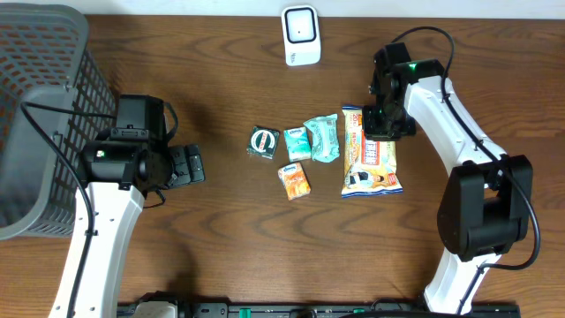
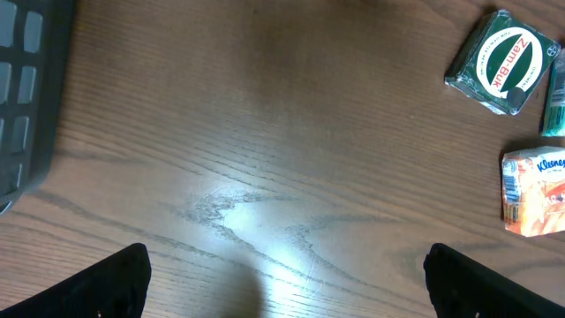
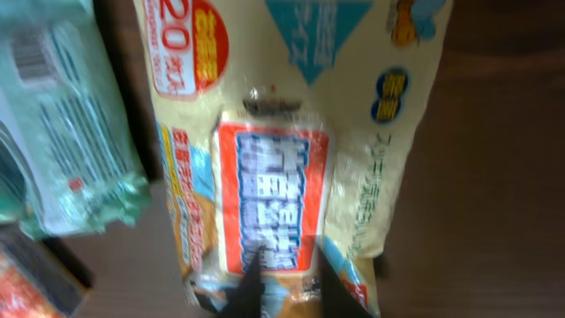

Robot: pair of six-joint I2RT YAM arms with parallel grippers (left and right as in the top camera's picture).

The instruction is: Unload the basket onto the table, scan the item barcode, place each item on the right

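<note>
Right gripper point(image 3: 287, 287) closed, tips against yellow snack packet point(image 3: 274, 132); green wipes pack point(image 3: 62, 132) just beside. Left gripper point(image 2: 282, 278) spread wide above worktop point(image 2: 265, 132).

A grey mesh basket point(image 1: 40, 115) stands at the edge of the dark wooden table point(image 1: 221, 256).

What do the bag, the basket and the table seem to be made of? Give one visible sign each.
Bag: thin printed plastic film, glossy; it crinkles and catches glare.
Basket: probably moulded plastic, matt grey; its wall is an open grid.
Table: wood or wood-look laminate, semi-gloss; dark grain with a light reflection.
</note>
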